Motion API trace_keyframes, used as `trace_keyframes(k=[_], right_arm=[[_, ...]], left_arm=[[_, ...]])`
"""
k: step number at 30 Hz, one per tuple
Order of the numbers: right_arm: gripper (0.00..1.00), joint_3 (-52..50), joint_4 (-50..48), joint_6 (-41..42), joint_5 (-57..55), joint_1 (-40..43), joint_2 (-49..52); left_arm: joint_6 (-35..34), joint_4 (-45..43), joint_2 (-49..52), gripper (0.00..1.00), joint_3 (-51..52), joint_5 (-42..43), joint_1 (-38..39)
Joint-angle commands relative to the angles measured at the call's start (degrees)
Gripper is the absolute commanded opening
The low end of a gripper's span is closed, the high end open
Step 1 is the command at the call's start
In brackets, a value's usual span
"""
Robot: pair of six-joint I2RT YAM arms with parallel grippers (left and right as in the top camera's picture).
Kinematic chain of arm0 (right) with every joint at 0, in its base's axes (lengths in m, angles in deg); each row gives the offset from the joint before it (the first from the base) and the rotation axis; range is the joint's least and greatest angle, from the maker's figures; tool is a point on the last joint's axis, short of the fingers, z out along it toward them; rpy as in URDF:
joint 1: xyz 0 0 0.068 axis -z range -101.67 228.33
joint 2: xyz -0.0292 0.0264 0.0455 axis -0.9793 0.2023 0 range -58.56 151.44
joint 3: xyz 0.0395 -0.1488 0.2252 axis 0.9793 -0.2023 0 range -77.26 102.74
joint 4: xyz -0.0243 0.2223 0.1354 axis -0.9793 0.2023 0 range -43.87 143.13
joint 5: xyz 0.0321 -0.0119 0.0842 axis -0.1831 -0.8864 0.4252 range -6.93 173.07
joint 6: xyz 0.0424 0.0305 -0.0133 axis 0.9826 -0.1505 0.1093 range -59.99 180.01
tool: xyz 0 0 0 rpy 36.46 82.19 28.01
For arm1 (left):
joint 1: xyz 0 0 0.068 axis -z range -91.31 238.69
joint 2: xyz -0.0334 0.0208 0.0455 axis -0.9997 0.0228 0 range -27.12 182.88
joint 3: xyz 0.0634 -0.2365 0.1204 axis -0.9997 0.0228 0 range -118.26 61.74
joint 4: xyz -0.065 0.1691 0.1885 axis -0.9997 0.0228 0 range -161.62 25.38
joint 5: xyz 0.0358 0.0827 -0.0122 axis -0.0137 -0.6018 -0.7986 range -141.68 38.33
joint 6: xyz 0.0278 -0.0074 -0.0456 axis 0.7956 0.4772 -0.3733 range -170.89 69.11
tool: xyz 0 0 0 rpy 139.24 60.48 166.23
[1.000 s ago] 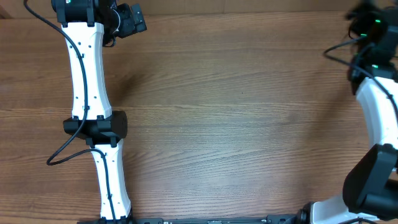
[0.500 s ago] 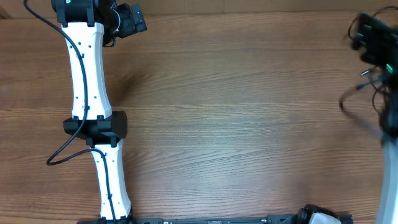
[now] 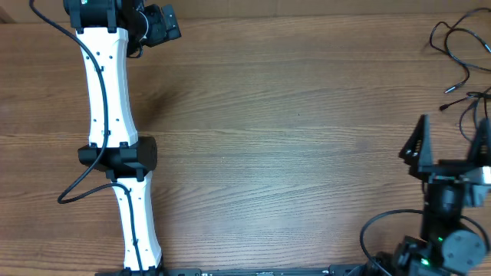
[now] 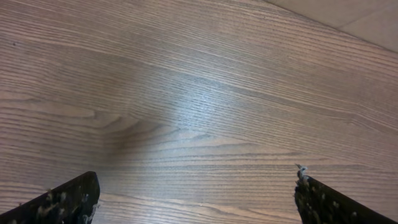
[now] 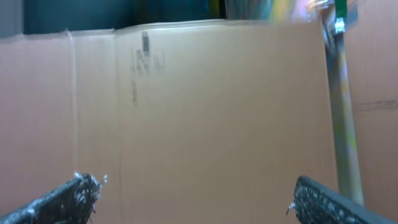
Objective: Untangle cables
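The right arm [image 3: 449,211] has pulled away from the far right corner of the desk [image 3: 291,153], where it sat a second ago. It now stands at the near right edge, and the cables [image 3: 460,61] it was covering lie in plain sight. The left arm [image 3: 107,84] has not moved.

The cables lie loose in the far right corner as a few thin black cords looping over one another. Some run off the right edge of the overhead view. Two small plug ends [image 3: 446,90] point towards the middle of the desk, one just nearer than the other. Neither arm touches the cords.

The right jaws stand wide apart, with nothing between them. In the overhead view the two black fingers [image 3: 418,149] point towards the far side, near the cords but clear of them. The right wrist camera looks over both fingertips [image 5: 68,196] at a blurred brown cardboard panel [image 5: 205,124].

The left jaws, at the far left corner, are also spread wide and hold nothing. The left wrist view shows only the two finger ends [image 4: 68,199] in the lower corners, with bare wood grain between them. A thicker black cable [image 3: 77,192] loops out from the left arm's elbow onto the desk.
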Motion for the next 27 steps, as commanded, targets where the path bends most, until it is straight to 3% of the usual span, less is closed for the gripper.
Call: trace_keyframes(k=[1,13,27], right_arm=[[1.00,-4.5,-2.0,1.0,-1.2,-0.1,2.5],[1.00,-5.3,-9.5,3.4,13.0,-0.2,7.2],[1.00,-5.3,-8.9,0.2,11.3,-0.1,7.2]], left_arm=[[-0.3,0.2,-2.0,1.00,-1.2,-0.6,0.4],[-0.3,0.2,-2.0,1.00,-1.2,-0.6,0.4],[-0.3,0.2,-2.0,1.00,-1.2,-0.6,0.4]])
